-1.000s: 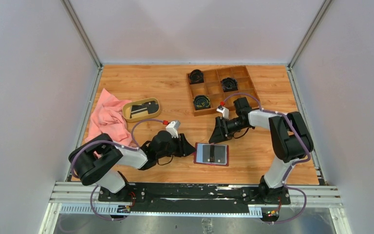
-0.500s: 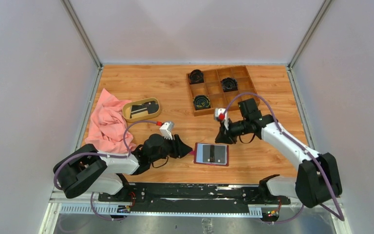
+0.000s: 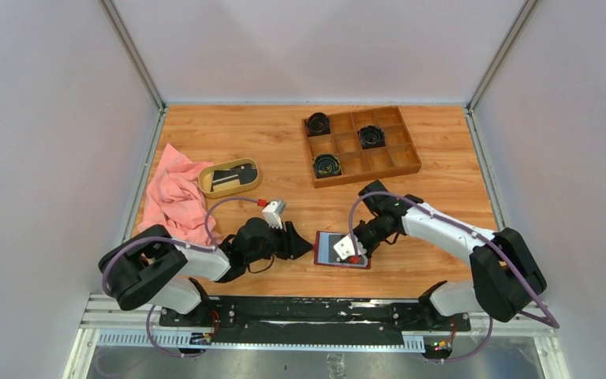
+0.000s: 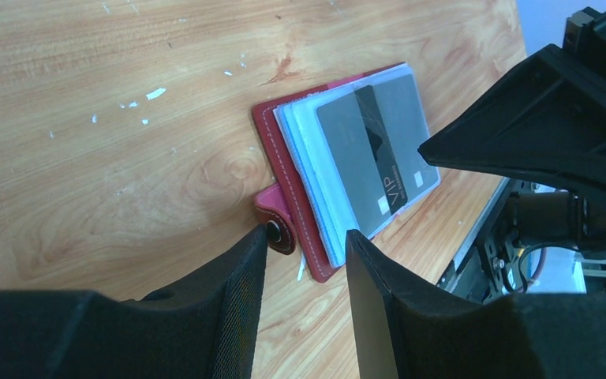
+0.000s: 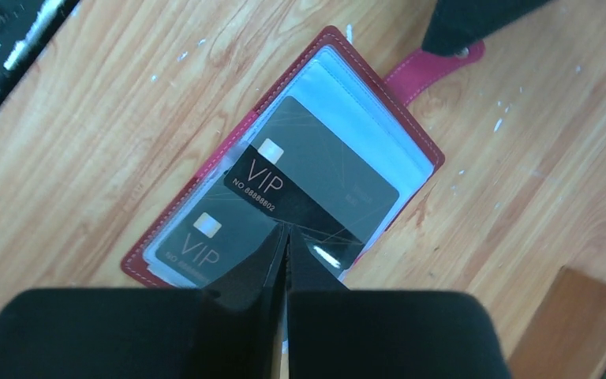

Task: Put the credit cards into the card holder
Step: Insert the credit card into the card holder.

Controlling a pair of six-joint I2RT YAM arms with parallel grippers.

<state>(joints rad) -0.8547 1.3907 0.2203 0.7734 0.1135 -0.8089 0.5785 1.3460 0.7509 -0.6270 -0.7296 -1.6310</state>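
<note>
The dark red card holder (image 3: 325,249) lies open on the table, clear pockets (image 5: 363,118) up. A grey card (image 5: 347,178) sits in its upper pocket and another (image 5: 193,245) in the lower one. A bare black strip of one card (image 5: 284,193) shows between the pockets. My right gripper (image 5: 286,230) is shut, empty, with its tips on that black strip; the top view shows this gripper (image 3: 355,251) over the holder. My left gripper (image 4: 306,237) is open at the holder's near edge (image 4: 284,170), one finger against the snap tab (image 4: 278,229). More cards (image 3: 225,178) lie in the oval dish.
The tan oval dish (image 3: 203,185) stands at the left next to a pink cloth (image 3: 173,197). A wooden compartment box (image 3: 360,146) with black round items sits at the back right, and its corner (image 5: 584,316) shows near my right gripper.
My right arm swung from beside the wooden box down over the card holder, and its jaws went from open to shut. The left gripper stayed by the snap tab.
</note>
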